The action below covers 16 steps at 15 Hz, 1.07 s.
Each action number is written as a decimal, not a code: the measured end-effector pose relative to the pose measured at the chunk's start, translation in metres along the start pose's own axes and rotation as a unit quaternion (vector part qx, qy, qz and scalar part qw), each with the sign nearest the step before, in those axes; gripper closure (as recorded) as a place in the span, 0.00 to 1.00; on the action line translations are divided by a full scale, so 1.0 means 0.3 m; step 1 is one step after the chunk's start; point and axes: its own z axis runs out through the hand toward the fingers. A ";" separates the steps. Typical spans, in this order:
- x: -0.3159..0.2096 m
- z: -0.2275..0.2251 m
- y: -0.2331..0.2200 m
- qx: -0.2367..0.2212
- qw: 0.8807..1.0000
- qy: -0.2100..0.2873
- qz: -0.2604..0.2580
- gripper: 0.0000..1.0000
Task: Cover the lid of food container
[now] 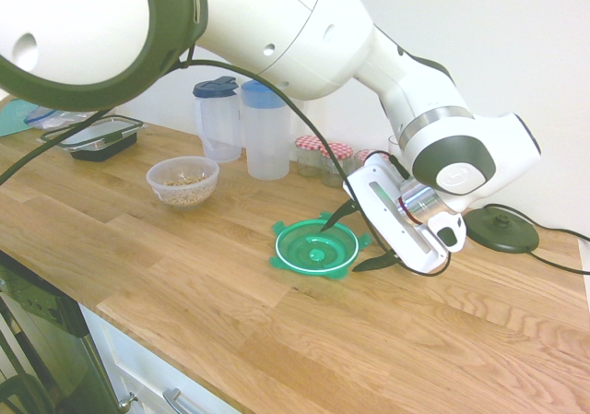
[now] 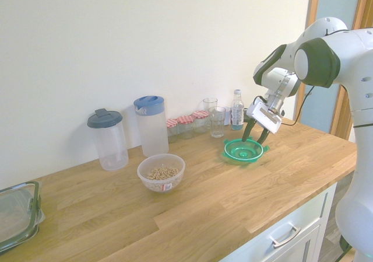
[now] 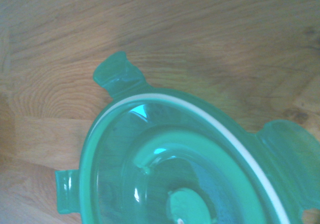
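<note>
Green and round, the lid point(image 1: 316, 247) lies flat on the wooden counter point(image 1: 166, 276), well apart from the food container point(image 1: 183, 180). It is moulded plastic, glossy and slightly translucent, with concentric rings stepping toward a small round centre spot and a pale white band running just inside its rim. Squared snap tabs stick out around its edge; the wrist view point(image 3: 165, 174) shows three of them, thin and flexible-looking. No print can be read on it.

The tool point(image 1: 357, 239) hangs tilted just over the lid with its two dark, pointed fingers point(image 1: 339, 215) spread wide, one at each side of the lid's rim; nothing is pinched between them. Whether a tip touches the lid cannot be told.

The food container is a small round bowl of clear plastic with a rolled lip, part filled with beige grains. The second exterior view shows a small label with a red mark on its wall point(image 2: 161, 172), too small to read.

The counter is made of oiled wood staves with a visible grain and darker knots. Farther back by the wall stand two tall clear jugs point(image 1: 250, 126) with blue tops and small glass jars point(image 1: 323, 159) with red-checked lids.
</note>
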 end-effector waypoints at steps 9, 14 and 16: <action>-0.018 0.028 0.056 0.021 0.999 -0.043 -0.013 1.00; -0.011 0.026 0.102 0.032 0.998 -0.041 -0.024 1.00; -0.005 0.029 0.120 0.038 0.998 -0.036 -0.031 1.00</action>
